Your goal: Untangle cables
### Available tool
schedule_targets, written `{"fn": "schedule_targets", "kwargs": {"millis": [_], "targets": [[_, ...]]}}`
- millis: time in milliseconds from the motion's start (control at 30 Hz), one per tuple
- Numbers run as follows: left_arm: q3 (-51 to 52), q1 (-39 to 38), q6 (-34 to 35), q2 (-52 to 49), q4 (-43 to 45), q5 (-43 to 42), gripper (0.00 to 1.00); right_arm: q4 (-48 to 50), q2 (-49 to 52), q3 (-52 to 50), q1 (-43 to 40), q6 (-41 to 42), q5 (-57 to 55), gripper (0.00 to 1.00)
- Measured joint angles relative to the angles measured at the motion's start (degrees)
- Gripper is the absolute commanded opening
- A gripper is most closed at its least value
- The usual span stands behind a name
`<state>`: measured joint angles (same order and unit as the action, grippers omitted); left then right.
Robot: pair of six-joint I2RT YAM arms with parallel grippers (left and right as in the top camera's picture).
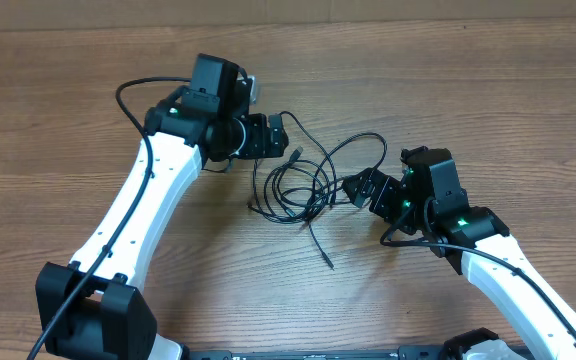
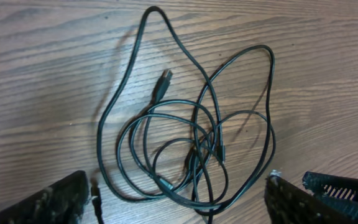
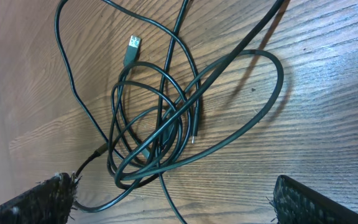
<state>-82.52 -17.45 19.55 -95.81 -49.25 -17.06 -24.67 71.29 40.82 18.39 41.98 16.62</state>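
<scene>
From the overhead camera I see the cables (image 1: 313, 190), two thin black flexible cords with small plugs, lying in one loose tangle at the centre of the brown wood-grain table (image 1: 468, 80). The left gripper (image 1: 271, 135), black on a white arm, sits at the tangle's upper left edge. The right gripper (image 1: 363, 188), of the same build, sits at its right edge, so the knot lies between the two. A flat silver-tipped USB plug (image 1: 296, 152) points toward the upper right, just beside the left gripper, and one loose tail runs down to a small dark plug (image 1: 328, 264) below the coils. On the left wrist camera the cables (image 2: 191, 143) fill the middle of the frame as overlapping loops flat on the wood, with the USB plug (image 2: 165, 81) above centre. The left gripper (image 2: 178, 186) has its jaws spread wide at the bottom corners, pinching nothing (the lowest loops lie between the tips, and I cannot tell whether they touch). On the right wrist camera the cables (image 3: 166, 124) crowd the centre and left, with the USB plug (image 3: 132, 46) at upper left. The right gripper (image 3: 174, 186) also has its jaws spread wide at the bottom corners, with nothing gripped.
</scene>
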Motion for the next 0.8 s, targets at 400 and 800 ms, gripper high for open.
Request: {"fn": "schedule_targets", "kwargs": {"millis": [400,800], "targets": [[0.0,-3.6,0.0,-8.8,1.4,12.8,0.91,0.0,0.0,0.0,0.0,0.0,0.0,1.00],[0.1,-3.5,2.8,-23.3,2.1,14.5,0.04,0.0,0.0,0.0,0.0,0.0,-0.1,1.00]]}}
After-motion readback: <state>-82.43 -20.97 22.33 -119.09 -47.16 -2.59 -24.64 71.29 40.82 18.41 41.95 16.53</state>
